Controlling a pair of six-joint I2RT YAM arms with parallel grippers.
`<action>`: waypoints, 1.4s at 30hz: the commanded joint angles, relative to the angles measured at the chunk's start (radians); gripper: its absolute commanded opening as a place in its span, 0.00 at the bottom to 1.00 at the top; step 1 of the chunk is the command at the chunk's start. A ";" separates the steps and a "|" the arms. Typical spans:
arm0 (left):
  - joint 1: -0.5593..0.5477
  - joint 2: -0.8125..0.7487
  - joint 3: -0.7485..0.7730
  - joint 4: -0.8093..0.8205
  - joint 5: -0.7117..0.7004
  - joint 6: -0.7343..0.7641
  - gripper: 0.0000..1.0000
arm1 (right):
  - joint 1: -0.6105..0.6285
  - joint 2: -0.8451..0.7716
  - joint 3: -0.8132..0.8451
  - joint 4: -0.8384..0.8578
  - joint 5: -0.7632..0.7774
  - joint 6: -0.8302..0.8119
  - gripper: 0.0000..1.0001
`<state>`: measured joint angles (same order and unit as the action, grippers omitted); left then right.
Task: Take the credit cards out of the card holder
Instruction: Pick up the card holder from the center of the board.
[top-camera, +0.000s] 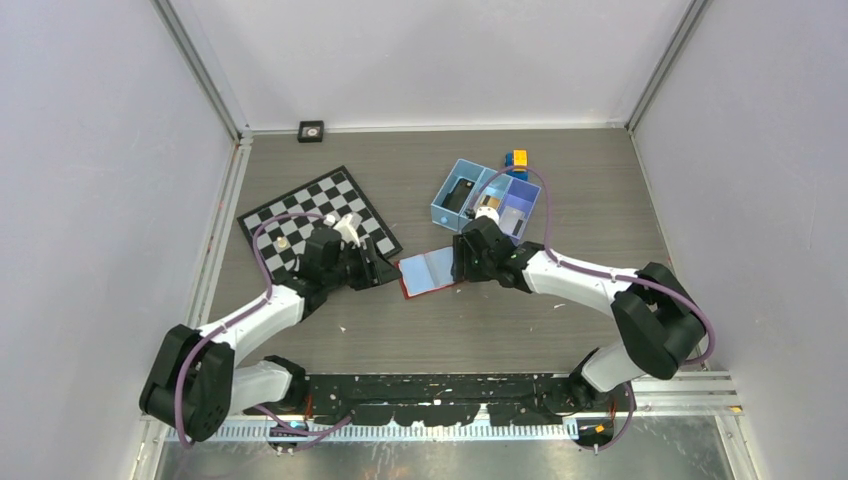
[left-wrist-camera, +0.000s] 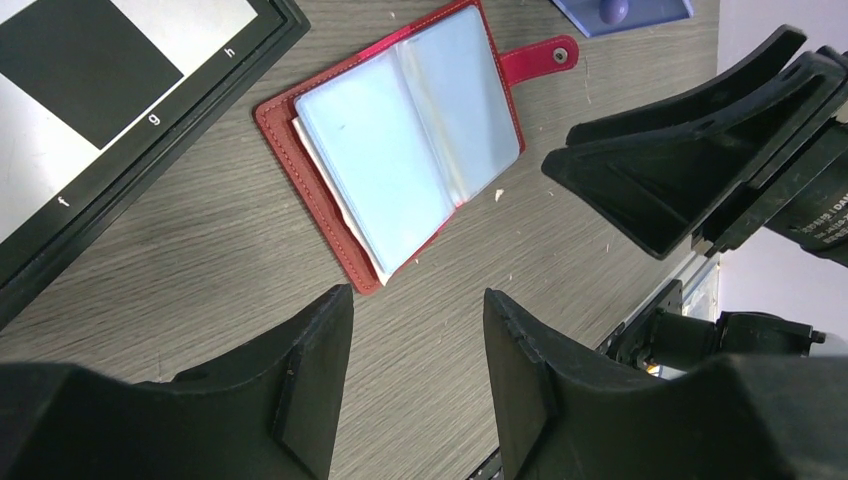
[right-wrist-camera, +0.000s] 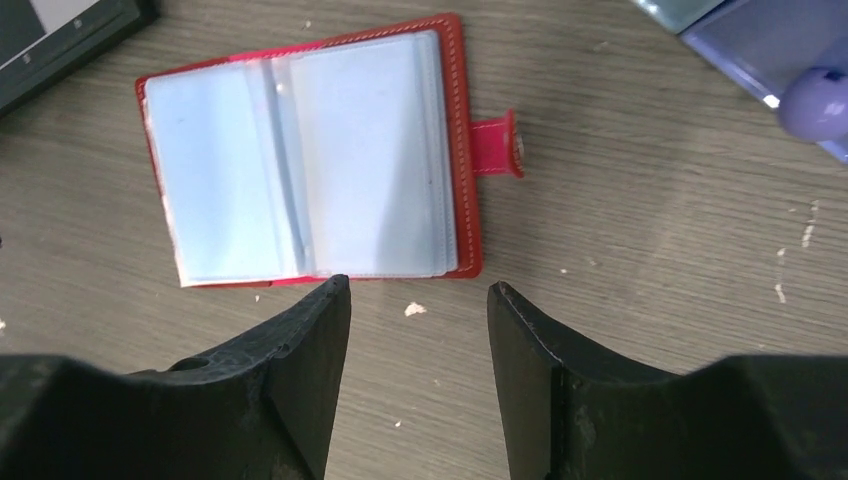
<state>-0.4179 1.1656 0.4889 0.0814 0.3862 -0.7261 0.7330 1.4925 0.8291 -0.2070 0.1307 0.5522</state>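
Lying open and flat near the middle of the wood-grain surface (top-camera: 560, 330), the red card holder (top-camera: 428, 272) was shown with its pale blue-grey sleeves turned upward. Its snap tab (right-wrist-camera: 497, 145) was undone and stretched out from one short edge. The left end effector (left-wrist-camera: 418, 300) was seen just beside the holder's left edge, its fingers apart and nothing held between them. The right end effector (right-wrist-camera: 420, 285) was placed at the opposite edge, likewise spread apart and gripping nothing. A black-and-white chessboard (top-camera: 320, 215) was laid to the left, one corner near the holder. A blue three-compartment tray (top-camera: 487, 200) was set behind the right end effector.
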 joint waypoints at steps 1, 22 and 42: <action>-0.004 0.010 0.026 0.054 0.028 -0.004 0.52 | 0.006 -0.001 0.035 0.018 0.133 -0.012 0.58; -0.004 0.009 0.035 0.041 0.020 0.005 0.52 | -0.118 0.216 0.115 0.145 0.083 0.041 0.56; -0.019 0.258 0.131 -0.078 -0.018 0.023 0.57 | -0.102 0.081 -0.011 0.223 0.026 0.091 0.00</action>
<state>-0.4202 1.4109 0.5686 0.0448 0.4053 -0.7250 0.6140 1.6421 0.8322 -0.0181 0.1432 0.6250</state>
